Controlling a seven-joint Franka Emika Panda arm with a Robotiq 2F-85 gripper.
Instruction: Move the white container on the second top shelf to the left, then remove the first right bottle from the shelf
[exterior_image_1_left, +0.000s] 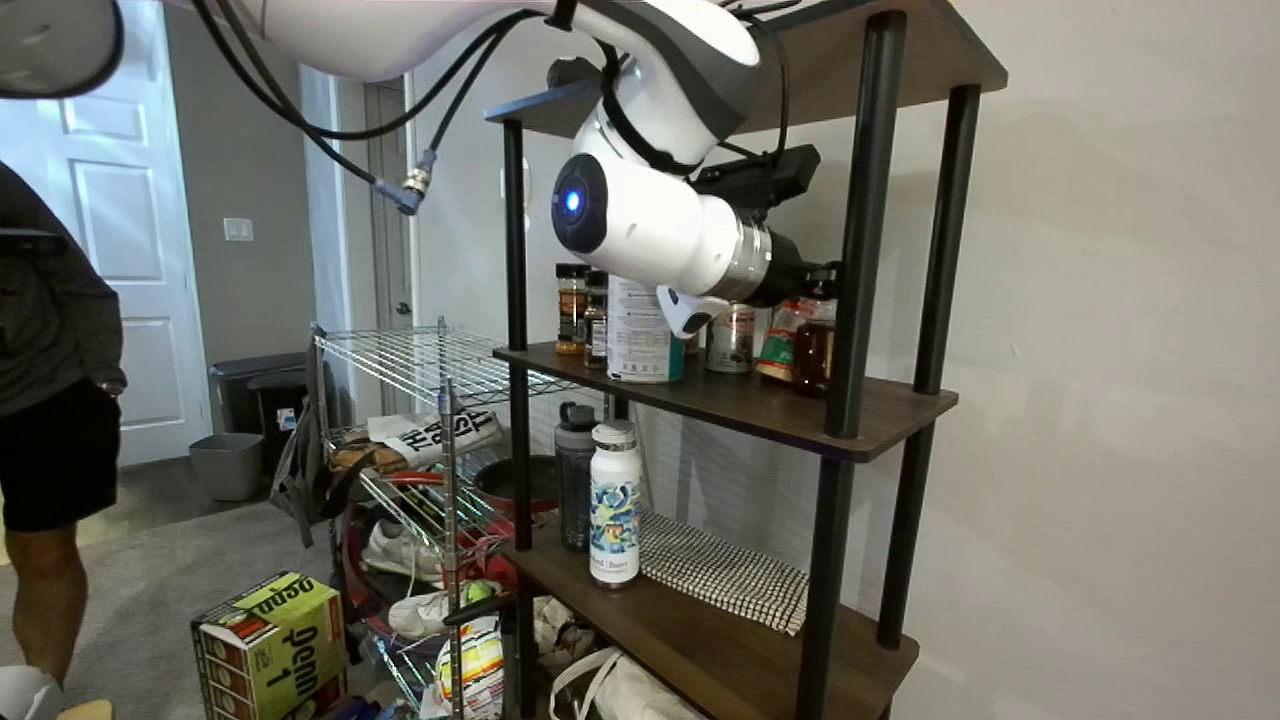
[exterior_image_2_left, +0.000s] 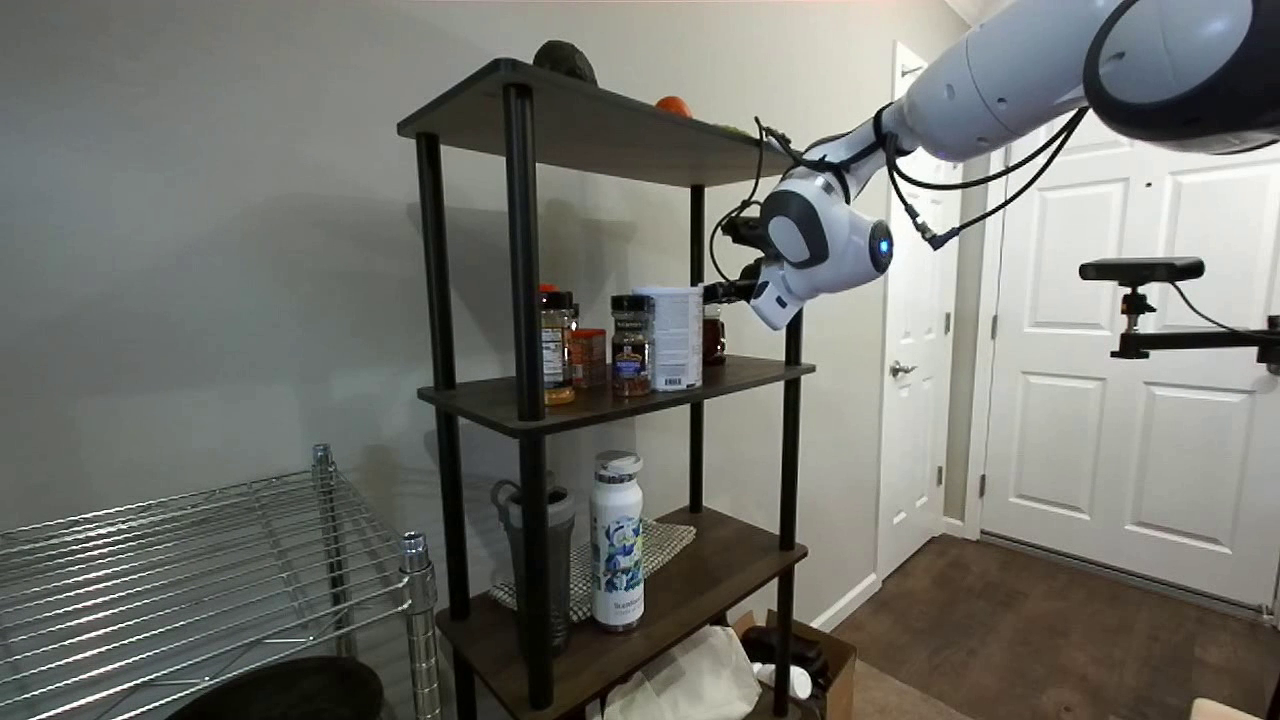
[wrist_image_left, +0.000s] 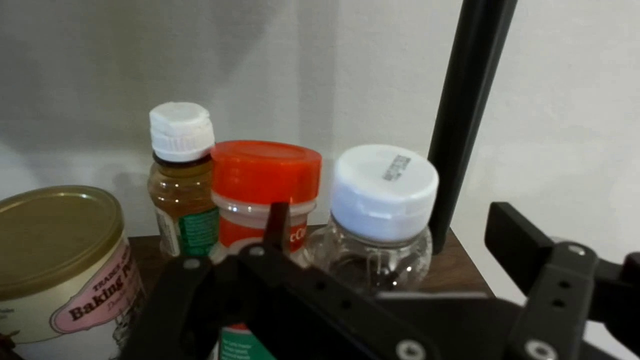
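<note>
The end effector (wrist_image_left: 391, 225) holds nothing, its fingers (wrist_image_left: 517, 245) spread wide and, in the wrist view, framing the bottle (wrist_image_left: 382, 212) at the right end of the second-highest shelf (exterior_image_1_left: 900, 400), where the white container (exterior_image_2_left: 678, 340) stands upright just beside a spice jar (exterior_image_2_left: 630, 348).

A red-capped jar (wrist_image_left: 265, 172) stood just left of the white-capped bottle (wrist_image_left: 385, 192), with a black post (wrist_image_left: 467, 115) behind. Room lay free above the bottle and to its right.
</note>
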